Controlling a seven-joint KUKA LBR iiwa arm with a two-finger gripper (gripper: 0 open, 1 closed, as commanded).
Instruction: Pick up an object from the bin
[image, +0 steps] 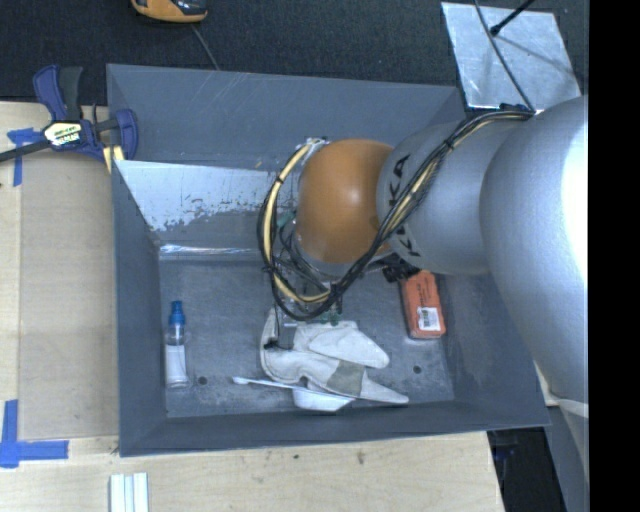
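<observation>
My gripper (279, 331) hangs low in the middle of the bin, mostly hidden under the arm's orange cover. Its tip is down at the left end of a crumpled white cloth thing (345, 358) with a grey patch, which lies along the bin's front wall. Whether the gripper touches the cloth is hidden. A thin white stick (250, 381) pokes out leftward from under the cloth. An orange-red rectangular block with a white label (422, 304) lies to the right of the gripper, partly under the arm.
A small clear bottle with a blue cap (176, 345) lies flat along the bin's left side, well apart from the gripper. The arm and its cables cover the bin's middle and right rear. Bare floor shows between bottle and cloth.
</observation>
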